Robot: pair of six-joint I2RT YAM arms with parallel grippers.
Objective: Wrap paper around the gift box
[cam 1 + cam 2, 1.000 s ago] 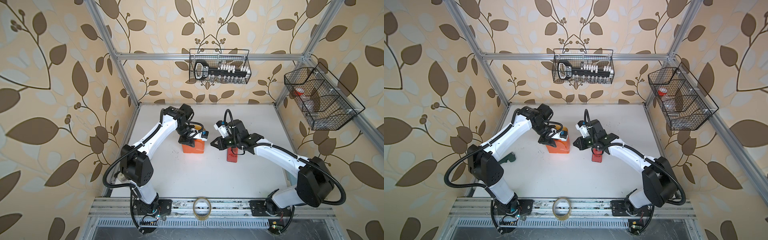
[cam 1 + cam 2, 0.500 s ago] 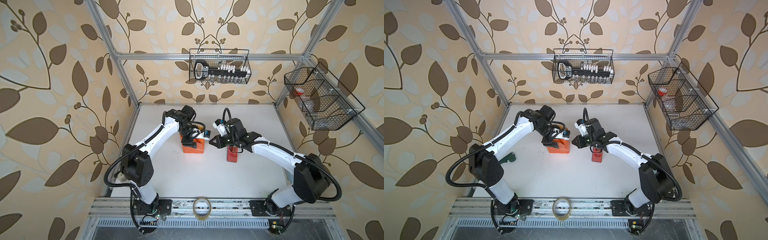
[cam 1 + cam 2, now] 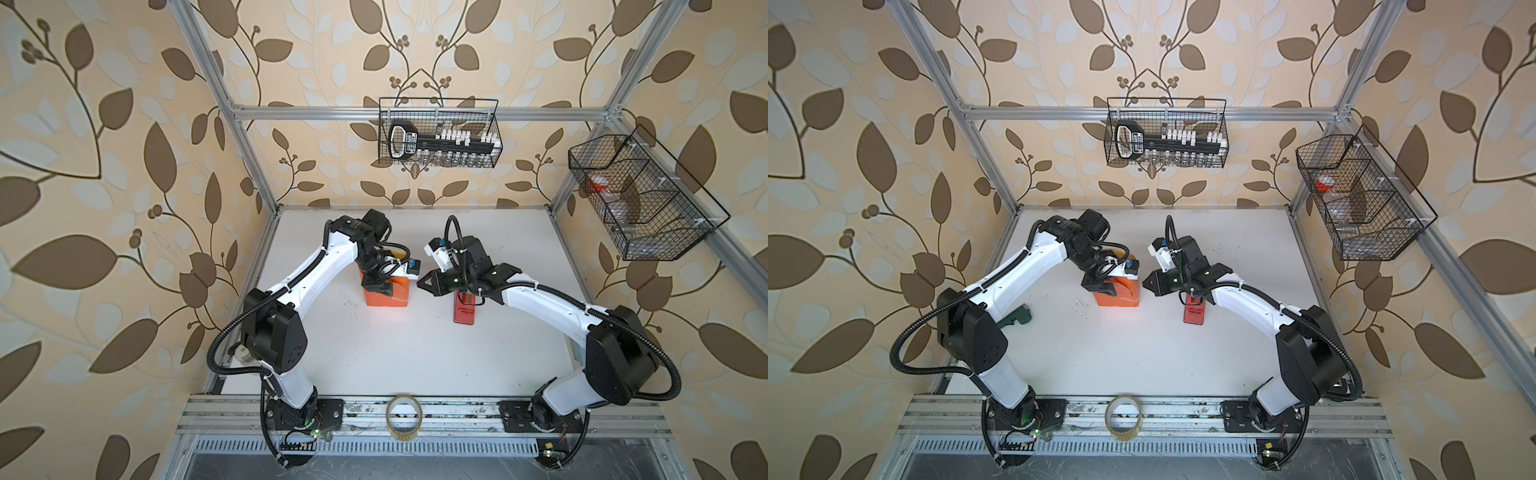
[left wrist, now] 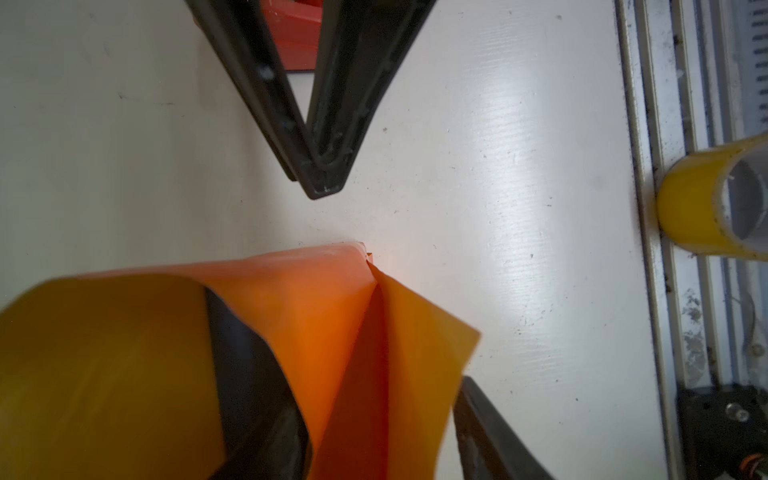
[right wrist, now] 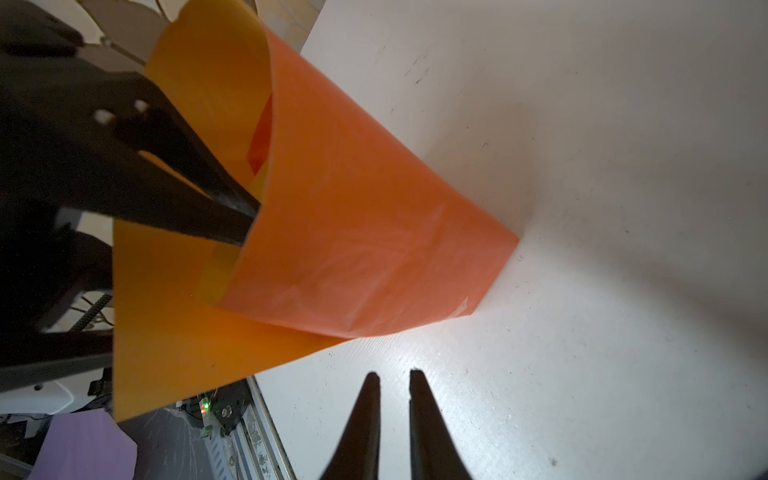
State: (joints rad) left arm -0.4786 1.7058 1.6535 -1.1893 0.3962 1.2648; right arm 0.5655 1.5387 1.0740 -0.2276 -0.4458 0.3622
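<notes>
The orange paper (image 3: 392,295) stands as a small folded parcel on the white table (image 3: 374,353) in both top views; the gift box is hidden inside it. My left gripper (image 3: 376,286) reaches down onto the parcel's left part. In the left wrist view a folded flap of the paper (image 4: 316,299) fills the gap between its fingers (image 4: 490,428), which stand wide open around it. My right gripper (image 3: 424,283) is shut and empty, pointing at the parcel's right side with a small gap between them. Its tips (image 5: 390,376) hover over bare table beside the paper (image 5: 365,232).
A red tape dispenser (image 3: 464,313) lies under the right wrist. A clear tape roll (image 3: 404,417) stands on the front rail. A dark green object (image 3: 1015,318) lies beside the left arm. Wire baskets hang on the back wall (image 3: 438,133) and the right wall (image 3: 636,199).
The left gripper has settled slightly lower on the parcel. The right gripper has stayed close beside the parcel, with its wrist turned a little.
</notes>
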